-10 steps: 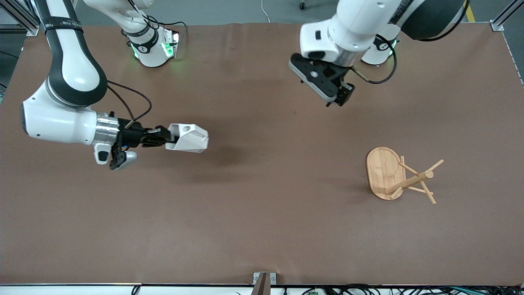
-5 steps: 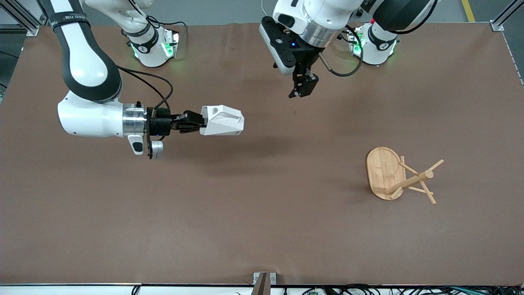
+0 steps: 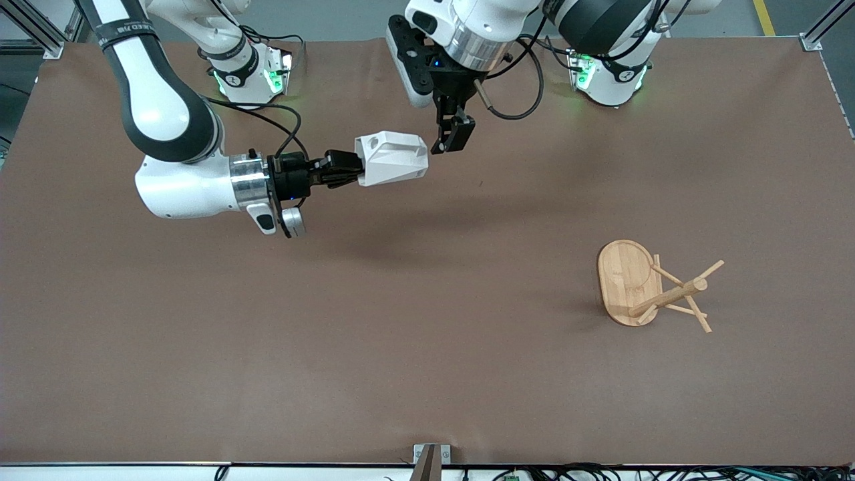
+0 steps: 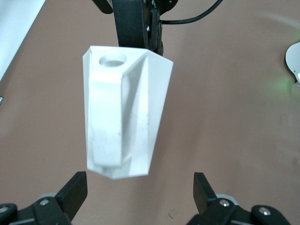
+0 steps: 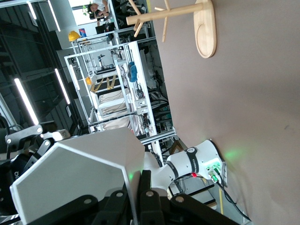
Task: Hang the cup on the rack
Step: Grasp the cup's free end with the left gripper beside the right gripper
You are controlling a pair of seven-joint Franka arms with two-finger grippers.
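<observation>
Showing glossy white arm shells (image 3: pixel 177 190) with black joints, silver wrist rings, looping black cables, glowing green base lights (image 3: pixel 274 79).

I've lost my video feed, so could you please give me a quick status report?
Right gripper shut on faceted white cup, mid-air. Left gripper open at cup's end. Bamboo peg rack free, toward the left arm's end. Nothing between.

Three cameras: one high overview, two riding the wrists.
The front view looks down across the whole counter (image 3: pixel 427 374) toward the arm bases. The left wrist view faces the cup (image 4: pixel 124 112) at close range; the right wrist view, closer still, shares it (image 5: pixel 79 178) and shows the rack (image 5: pixel 187 18) far off.
</observation>
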